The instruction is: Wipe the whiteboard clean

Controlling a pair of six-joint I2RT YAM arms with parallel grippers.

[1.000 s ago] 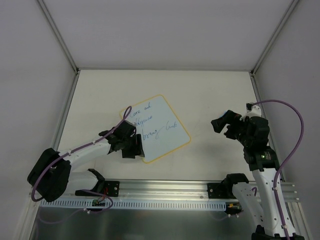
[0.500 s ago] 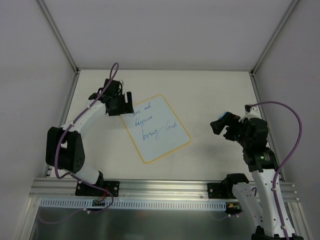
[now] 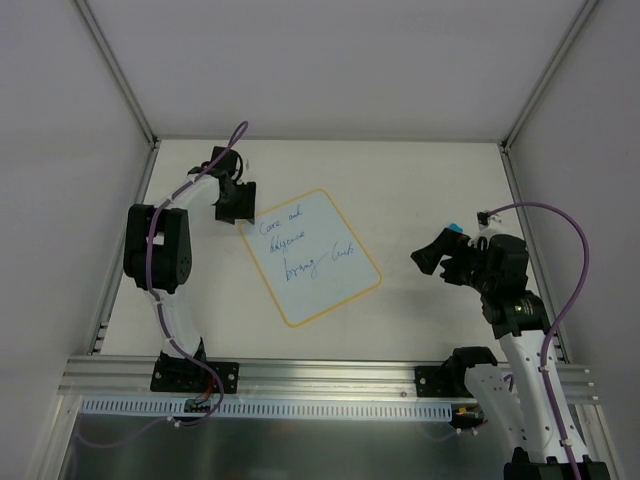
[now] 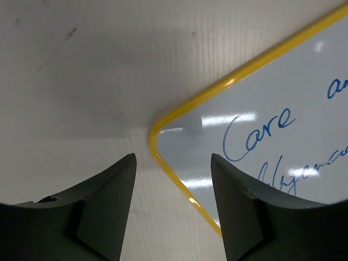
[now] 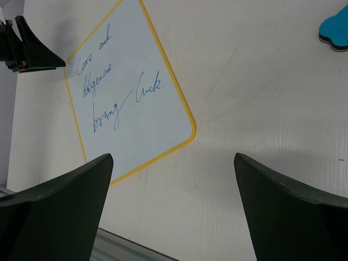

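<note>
Whiteboard (image 3: pixel 315 262) unwiped; your L gripper (image 4: pixel 173 163), fingers apart, at its corner prob. to steady it; R gripper (image 5: pixel 173 163) spread wide, empty, near eraser (image 5: pixel 334 27).

whiteboard (image 5: pixel 129 89): "care & diligence bring luck"

A cream table (image 3: pixel 420 170) sits enclosed by 3 plain white walls (image 3: pixel 330 60) with metal corner posts (image 3: pixel 115 65).

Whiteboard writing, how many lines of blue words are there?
3, all on the whiteboard: a top line, a middle line right under it, and a longer bottom line. None look hidden.
</note>
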